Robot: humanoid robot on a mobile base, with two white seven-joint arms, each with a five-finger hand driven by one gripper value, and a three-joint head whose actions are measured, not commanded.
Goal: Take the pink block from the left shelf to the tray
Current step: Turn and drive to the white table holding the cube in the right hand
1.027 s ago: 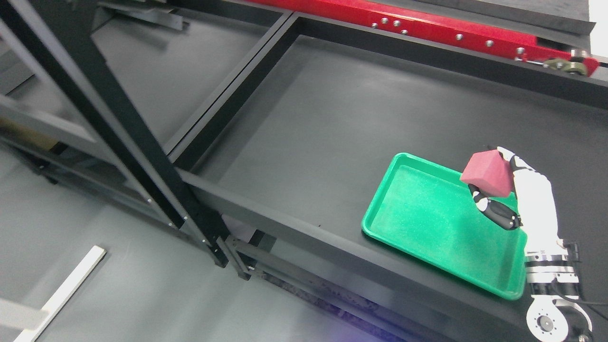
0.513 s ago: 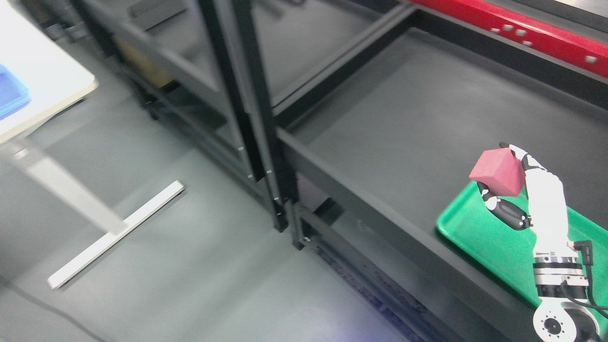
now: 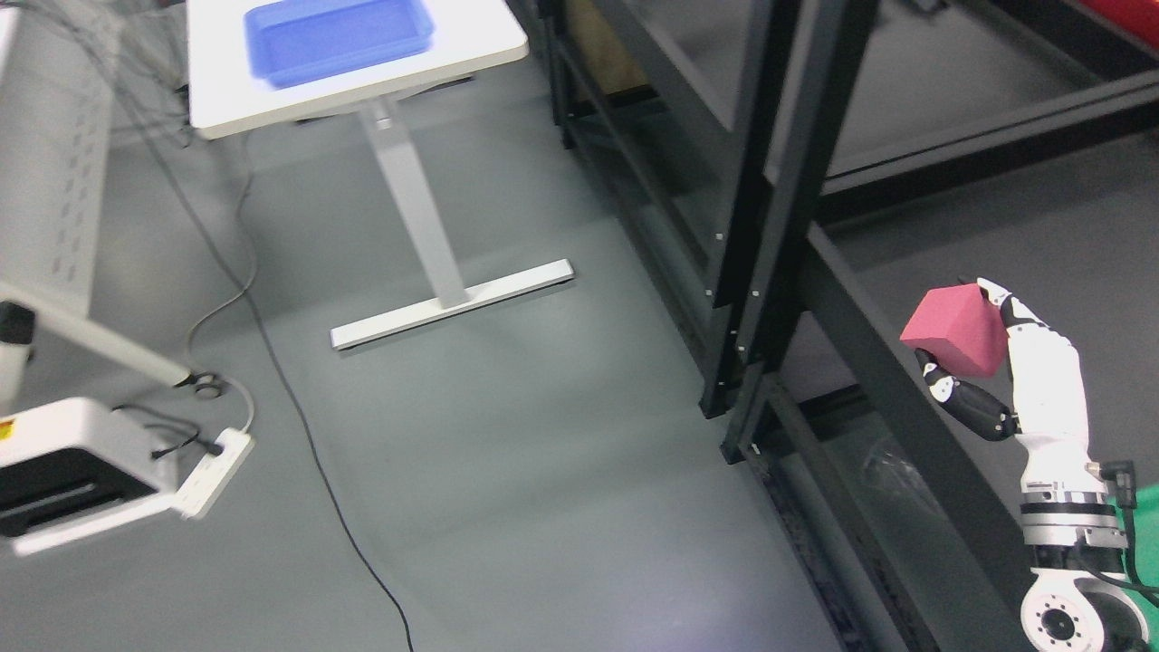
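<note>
My right hand comes in from the lower right and is shut on the pink block, holding it up in the air over the front edge of the black shelf. The block is tilted, gripped between the white fingers above and the black thumb below. Only a sliver of the green tray shows at the right edge, behind my wrist. My left hand is out of view.
A white table with a blue tray stands at the far left. Its foot lies on the grey floor. A black cable and a power strip lie at the left. A black shelf post stands upright in the middle.
The whole picture has shifted: the camera has swung left, so the shelf and green tray slid right and the table came into view. My right hand still holds the pink block the same way.
</note>
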